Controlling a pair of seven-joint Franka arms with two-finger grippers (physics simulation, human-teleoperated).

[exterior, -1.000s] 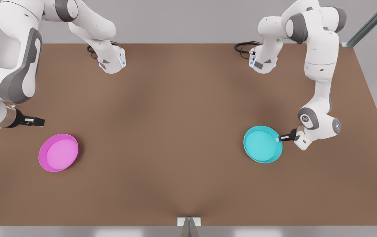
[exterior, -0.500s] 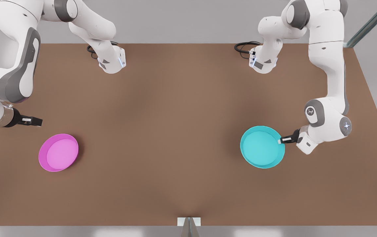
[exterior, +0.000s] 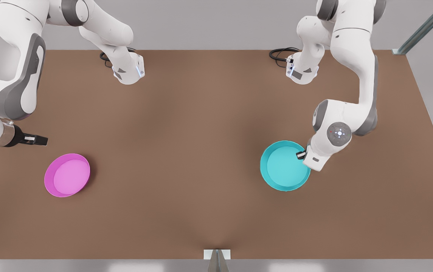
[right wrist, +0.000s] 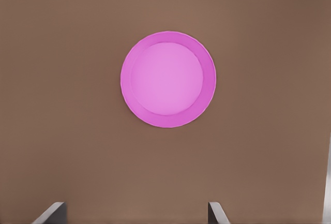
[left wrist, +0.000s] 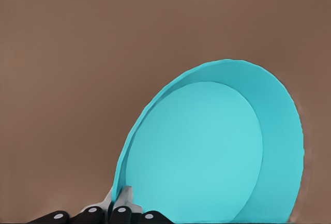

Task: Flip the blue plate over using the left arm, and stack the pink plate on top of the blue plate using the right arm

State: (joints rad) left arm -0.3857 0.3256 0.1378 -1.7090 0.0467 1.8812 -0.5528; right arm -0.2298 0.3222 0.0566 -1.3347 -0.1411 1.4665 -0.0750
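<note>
While the left pincer [exterior: 301,154] pinches the blue plate's [exterior: 284,166] rim, tilting it off the table [exterior: 201,151] | risk: thin edge hold may slip mid-flip | plate: turquoise, shallow, hollow up | right pincer [exterior: 38,140] spread, waiting above the pink plate [exterior: 67,175], well apart from the blue plate.

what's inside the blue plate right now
Nothing lies on the blue plate's bare flat bottom. The left gripper is shut on its rim; the rim section beneath the wrist is hidden.
</note>
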